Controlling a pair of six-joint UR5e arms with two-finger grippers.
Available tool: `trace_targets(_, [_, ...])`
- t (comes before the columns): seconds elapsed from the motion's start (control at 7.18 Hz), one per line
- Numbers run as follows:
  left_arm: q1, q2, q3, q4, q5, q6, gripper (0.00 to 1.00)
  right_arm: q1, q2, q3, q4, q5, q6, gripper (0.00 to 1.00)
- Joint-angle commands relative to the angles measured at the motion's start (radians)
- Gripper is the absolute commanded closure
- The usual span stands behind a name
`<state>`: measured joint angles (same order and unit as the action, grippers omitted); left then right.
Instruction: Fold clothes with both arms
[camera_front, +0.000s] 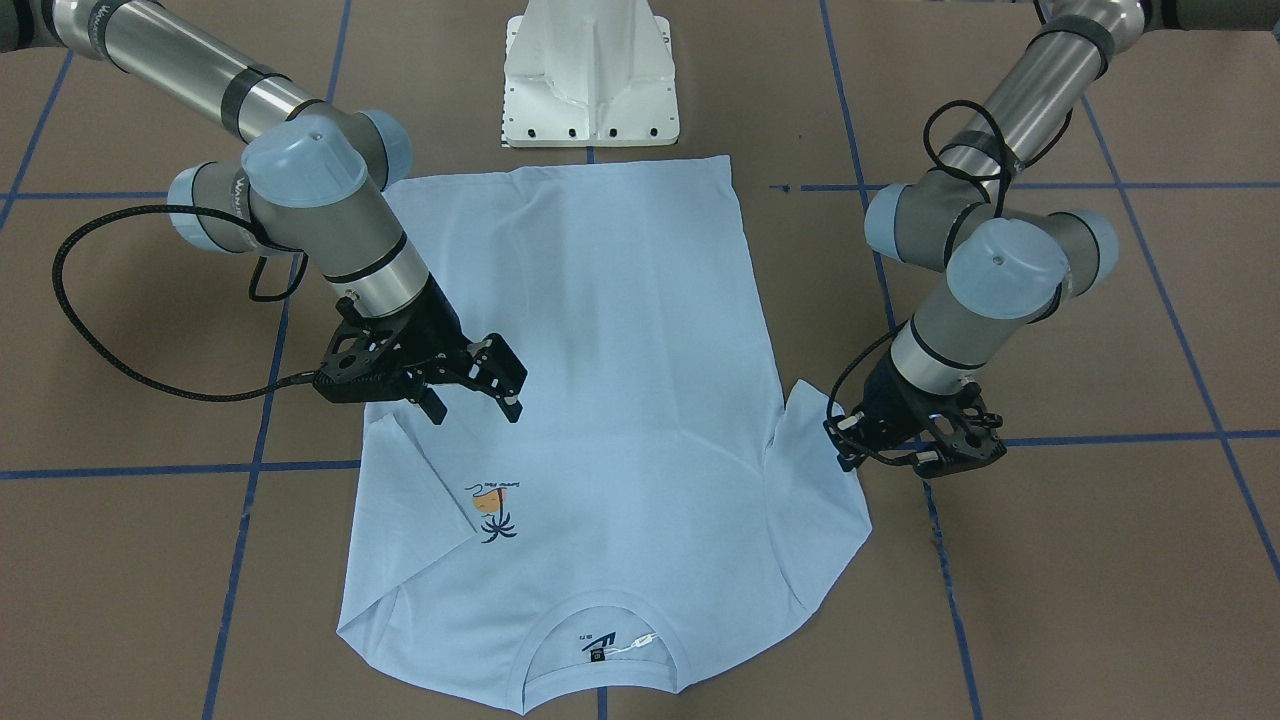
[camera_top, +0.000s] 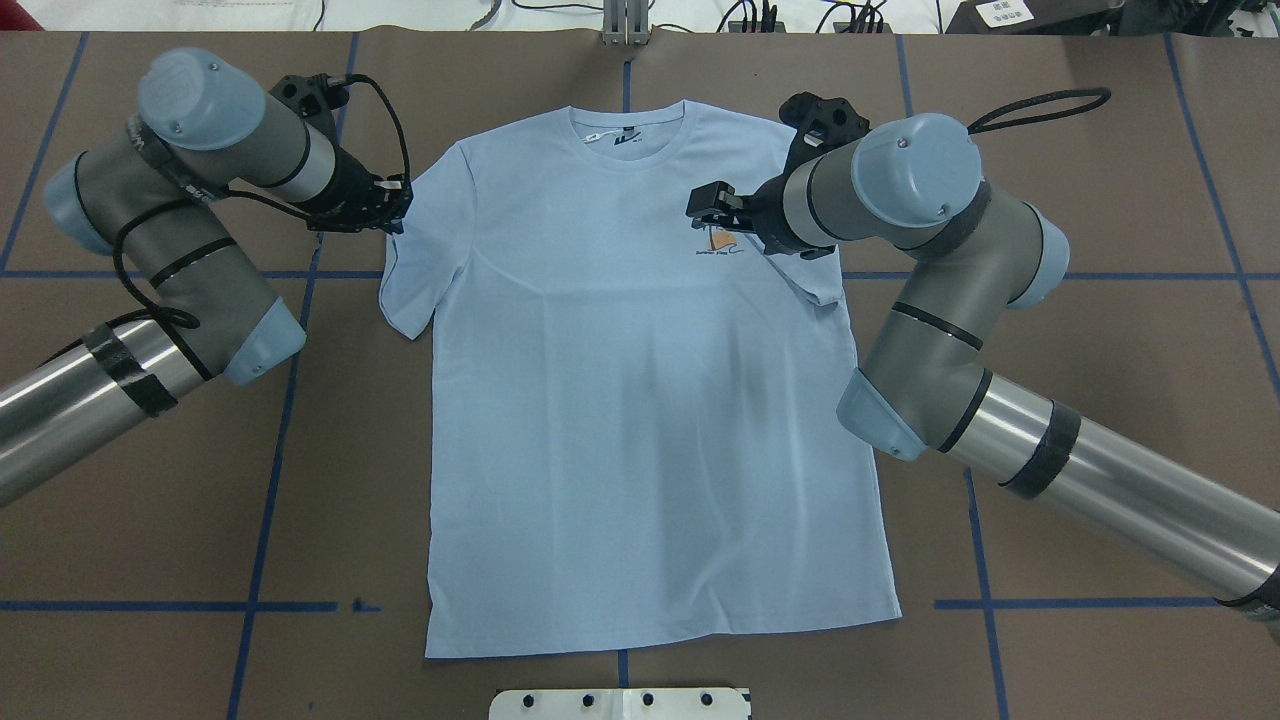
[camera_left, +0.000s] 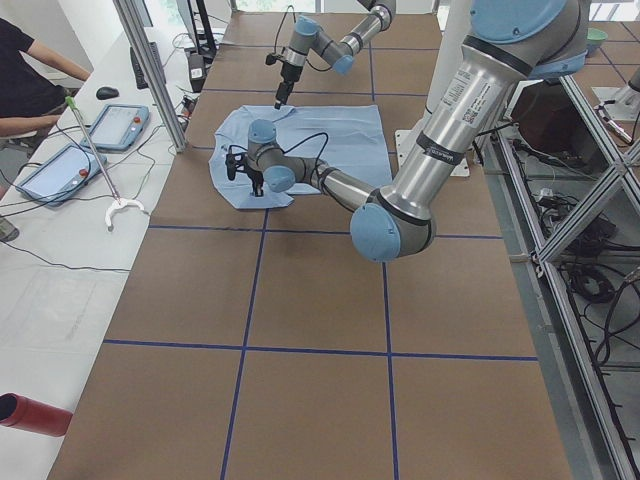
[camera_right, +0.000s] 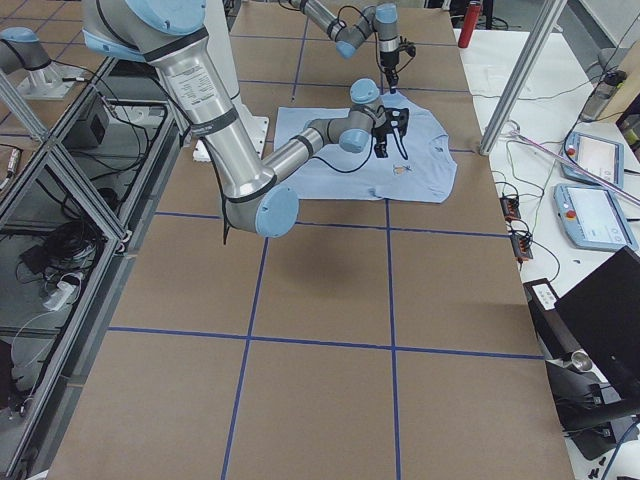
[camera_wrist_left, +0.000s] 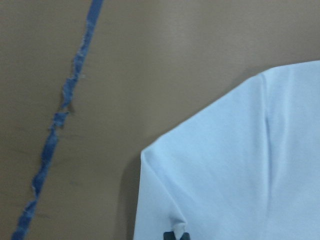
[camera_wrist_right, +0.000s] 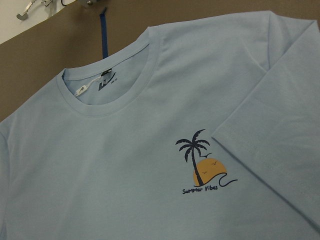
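Left gripper (camera_top: 392, 208) sits at the outer edge of the left sleeve (camera_top: 415, 270). In the left wrist view its fingertips (camera_wrist_left: 175, 235) stand close together at the frame's bottom edge and the fabric puckers into them. This reads as clamped on the sleeve hem, but only the tips show.

Right gripper (camera_front: 475, 405) hovers above the chest with its jaws spread, holding nothing. No contact with the cloth is visible.

Position of the garment:
- The light blue T-shirt (camera_top: 640, 400) lies flat and face up on the brown table (camera_top: 200, 450).
- Its long axis runs straight away from the robot. The hem (camera_top: 660, 635) lies near the white pedestal base (camera_front: 590, 80), and the ribbed collar (camera_top: 628, 160) is at the far end.
- The right sleeve (camera_wrist_right: 280, 150) is already laid inward over the chest, its edge just beside the palm-tree print (camera_wrist_right: 202, 167).
- The left sleeve lies spread outward, with its corner off the body and on bare table.

Governing relation: from the left gripper, the shirt body lies toward the robot's right, across the long axis. The left arm is the nearer arm to the unfolded sleeve. The right gripper stands well apart from it, across the chest.

Judged next step: carry the left sleeve inward toward the centre line to match the right side. Judged risk: a shallow pinch may slip off the hem during the carry.
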<state>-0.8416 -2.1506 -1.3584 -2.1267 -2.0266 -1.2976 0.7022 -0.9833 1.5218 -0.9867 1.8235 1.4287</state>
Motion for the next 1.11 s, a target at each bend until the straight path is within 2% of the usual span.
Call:
trace_targets(0.0, [0.033, -0.069, 0.034, 0.011, -0.003, -0.06, 1.0, 0.002, -0.012, 0.003, 0.0, 0.002, -0.001, 0.0])
trace_targets(0.42, [0.035, -0.227, 0.227, -0.001, 0.002, -0.083, 1.0, 0.002, -0.021, 0.004, 0.0, -0.003, -0.001, 0.0])
trace_targets(0.7, [0.035, -0.25, 0.229, -0.001, 0.002, -0.095, 1.0, 0.003, -0.034, 0.024, -0.001, 0.002, -0.001, 0.0])
trace_targets(0.84, [0.044, -0.255, 0.223, 0.001, 0.002, -0.101, 0.81, 0.003, -0.049, 0.046, -0.003, 0.003, -0.001, 0.0])
trace_targets(0.97, [0.053, -0.267, 0.222, -0.001, 0.0, -0.121, 0.54, 0.003, -0.052, 0.046, -0.003, 0.002, -0.001, 0.0])
